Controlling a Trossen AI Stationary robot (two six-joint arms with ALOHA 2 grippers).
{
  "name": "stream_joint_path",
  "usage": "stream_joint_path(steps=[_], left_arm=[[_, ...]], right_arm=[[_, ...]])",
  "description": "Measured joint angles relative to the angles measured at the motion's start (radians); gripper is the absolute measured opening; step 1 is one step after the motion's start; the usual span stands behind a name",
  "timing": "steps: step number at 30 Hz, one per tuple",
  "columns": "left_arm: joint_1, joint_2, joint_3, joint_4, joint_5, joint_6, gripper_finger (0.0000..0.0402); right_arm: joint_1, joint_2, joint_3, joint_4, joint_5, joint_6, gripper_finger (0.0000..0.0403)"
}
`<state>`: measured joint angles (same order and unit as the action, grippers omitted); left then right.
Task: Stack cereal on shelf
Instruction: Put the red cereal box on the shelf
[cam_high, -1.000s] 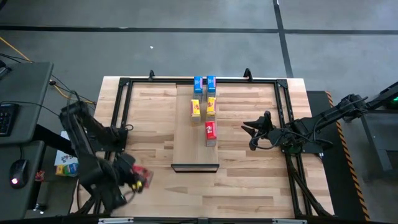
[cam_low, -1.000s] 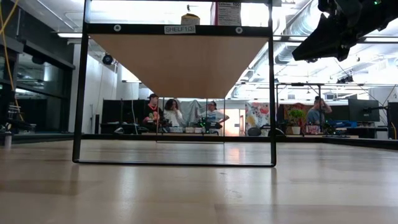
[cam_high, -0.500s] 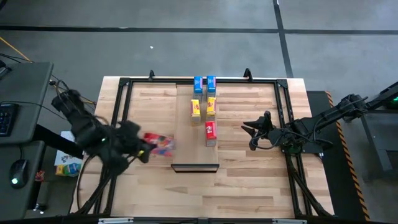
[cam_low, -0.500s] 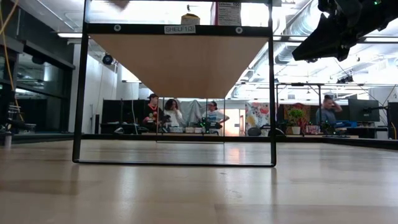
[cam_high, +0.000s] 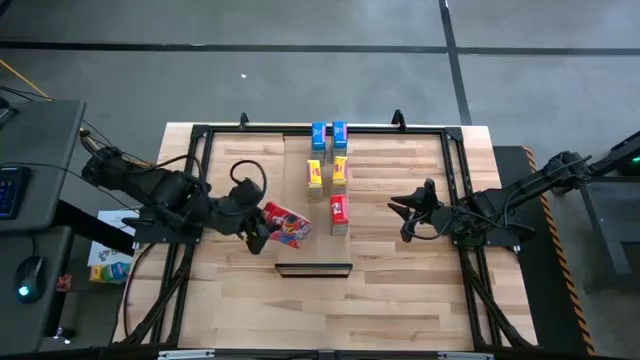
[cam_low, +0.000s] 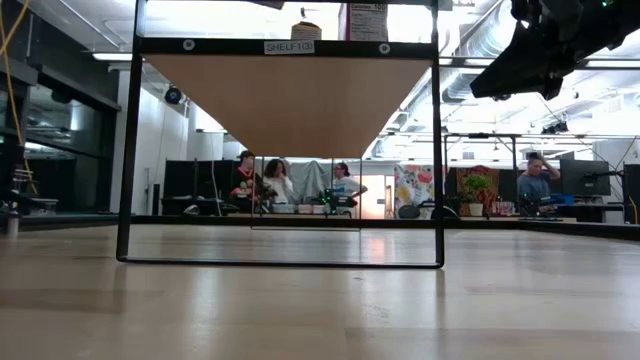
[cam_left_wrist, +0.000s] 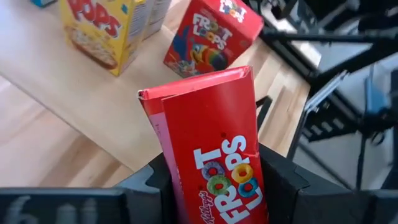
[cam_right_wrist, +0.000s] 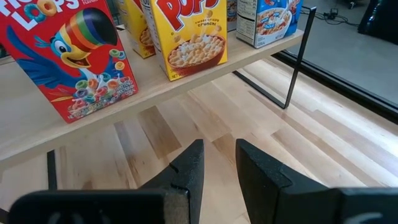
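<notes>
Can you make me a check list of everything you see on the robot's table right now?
Surface: striped wooden tabletop inside a black frame.
Job's things: five cereal boxes upright on the shelf, two blue, two yellow, one red; a second red box is held.
Clutter: nothing seen.
Grippers: left gripper shut on the second red box at the shelf's edge; right gripper waits, open, empty.
Cables: black loop on the left arm.
Surroundings: people behind the table.
</notes>
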<state>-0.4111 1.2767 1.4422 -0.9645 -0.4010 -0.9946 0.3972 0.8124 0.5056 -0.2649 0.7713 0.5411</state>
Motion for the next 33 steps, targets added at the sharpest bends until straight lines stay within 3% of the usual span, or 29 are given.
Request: stream_joint_path(steps=[4,7,14,17,25,33], left_arm=[[0.021,0.022,0.013,-0.009,0.057,0.091,0.0145],[0.026,0.062,0.099,-0.044,0.069,0.202,0.0145],[0.012,0.225,0.421,-0.348,-0.079,0.529,0.0145],[0.007,0.292,0.496,-0.429,-0.113,0.657,0.0145],[0.013,0.425,0.515,-0.395,0.043,0.819,0.0145],[0.024,0.528,0.515,-0.399,0.05,0.922,0.0145]], right_arm=[[0.0,0.0,0.0,0.0,0.003,0.001,0.0086],[0.0,0.0,0.0,0.0,0.007,0.001,0.0086],[0.0,0.0,0.0,0.0,0.018,0.001,0.0086],[0.0,0.0,0.0,0.0,0.018,0.001,0.0086],[0.0,0.0,0.0,-0.002,0.009,0.001,0.0086],[0.0,0.0,0.0,-0.001,0.009,0.001,0.0086]])
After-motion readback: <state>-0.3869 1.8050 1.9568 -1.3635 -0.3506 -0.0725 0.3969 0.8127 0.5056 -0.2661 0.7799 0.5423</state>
